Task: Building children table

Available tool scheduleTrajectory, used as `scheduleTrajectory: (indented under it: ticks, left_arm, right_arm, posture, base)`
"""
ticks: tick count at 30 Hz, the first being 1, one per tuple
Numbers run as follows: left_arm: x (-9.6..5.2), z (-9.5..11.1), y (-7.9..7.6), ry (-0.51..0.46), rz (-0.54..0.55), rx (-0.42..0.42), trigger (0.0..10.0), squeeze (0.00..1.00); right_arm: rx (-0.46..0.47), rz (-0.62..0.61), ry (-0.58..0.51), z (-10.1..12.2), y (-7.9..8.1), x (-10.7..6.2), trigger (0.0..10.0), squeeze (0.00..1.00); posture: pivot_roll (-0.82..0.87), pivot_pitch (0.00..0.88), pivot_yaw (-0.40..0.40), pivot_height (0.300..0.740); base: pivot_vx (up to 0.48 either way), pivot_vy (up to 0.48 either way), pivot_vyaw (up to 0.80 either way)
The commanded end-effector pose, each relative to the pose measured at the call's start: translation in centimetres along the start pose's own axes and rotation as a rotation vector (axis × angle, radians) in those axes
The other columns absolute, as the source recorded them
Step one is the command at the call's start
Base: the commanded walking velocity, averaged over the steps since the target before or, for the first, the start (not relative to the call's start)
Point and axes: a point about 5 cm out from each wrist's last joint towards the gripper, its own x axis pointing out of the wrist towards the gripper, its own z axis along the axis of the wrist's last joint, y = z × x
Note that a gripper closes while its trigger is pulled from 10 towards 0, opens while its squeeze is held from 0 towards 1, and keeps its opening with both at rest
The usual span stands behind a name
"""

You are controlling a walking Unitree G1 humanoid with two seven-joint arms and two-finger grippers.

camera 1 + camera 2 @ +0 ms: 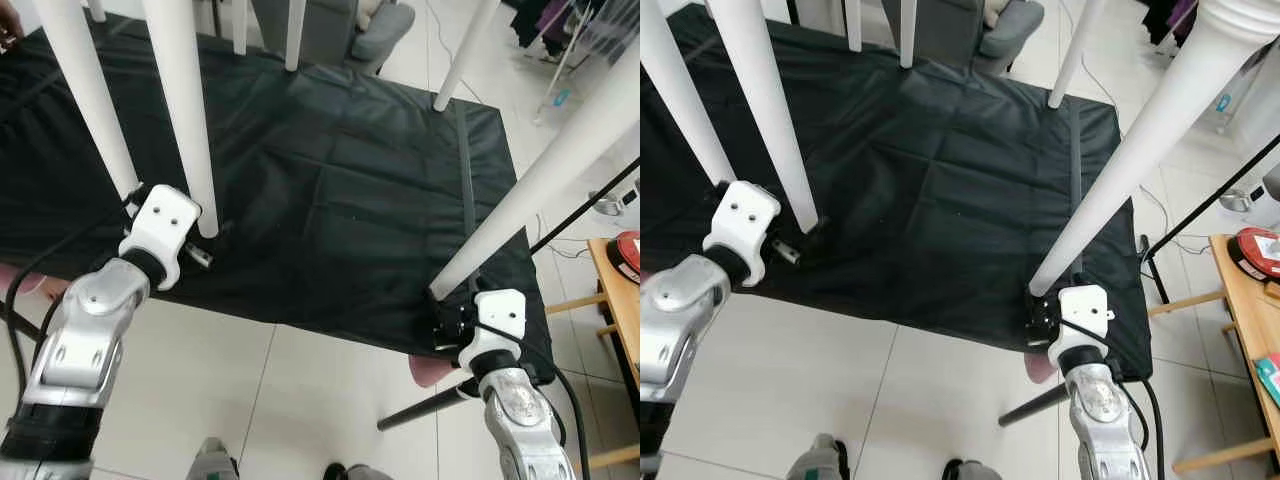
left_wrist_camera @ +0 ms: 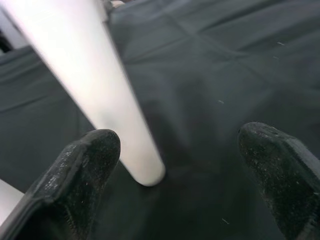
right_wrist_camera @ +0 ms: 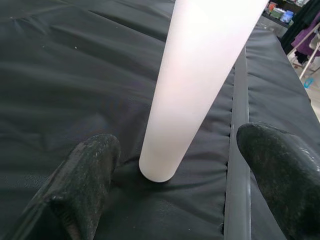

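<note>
Both tools were spread wide, neither pinching anything. Left tool [image 2: 175,175] sat at the near left edge of the black-covered table [image 1: 350,180], its 2 black fingers [image 2: 75,180] apart with the base of a white leg [image 1: 185,120] between and just ahead of them. Right tool [image 3: 177,180] sat at the near right corner, fingers [image 3: 280,170] likewise apart, framing the foot of another white leg [image 1: 540,180] that rested on the black cover beside a raised seam [image 3: 239,150].

Each leg's long axis ran from its base on the cover up toward the camera; the left one stood close to upright, the right one leaned up and out toward the robot's right. The next move probably turned on this: each leg lay straight ahead of its own tool, inside the gap, so each arm was the nearer one for its leg and a squeeze at the base looked possible.

Whether the legs were already fixed to the top under the cover could not be told, since the fabric hid any joint. Upper ends of both legs were cut off by the frame edge. 3 or more further white legs [image 1: 465,55] rose at the far side, their tops also cropped. A second white pole [image 1: 85,90] stood just left of the left leg.
</note>
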Motion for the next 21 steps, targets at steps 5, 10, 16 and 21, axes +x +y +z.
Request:
scheduleTrajectory:
  ticks: [5,10,16,21]
  left_arm:
    - [-0.1,0.0,-0.7,0.002,-0.032,-0.020,10.0,1.00]
    - [-1.1,-1.1,-1.8,0.021,-0.046,-0.101,10.0,0.00]
    - [-3.7,-2.2,-4.7,0.027,-0.154,-0.319,10.0,0.00]
    - [-6.0,-2.5,-7.3,0.038,-0.349,-0.461,10.0,0.00]
  right_arm:
    - [0.009,0.008,0.017,-0.5,0.0,-0.3,10.0,0.00]
    - [0.127,0.046,0.109,-2.4,0.6,-1.5,10.0,0.00]
    - [0.266,0.140,0.247,-5.3,1.4,-3.7,10.0,0.00]
    - [0.280,0.207,0.309,-6.6,1.6,-5.4,10.0,0.00]
  posture:
    - [0.20,0.145,-0.101,0.740]
    - [0.20,0.137,-0.101,0.740]
    - [0.21,0.131,-0.104,0.740]
    - [0.21,0.131,-0.104,0.740]
  base:
    - [0.000,0.000,0.00]
    - [0.000,0.000,0.00]
    - [0.000,0.000,0.00]
    - [0.000,0.000,0.00]
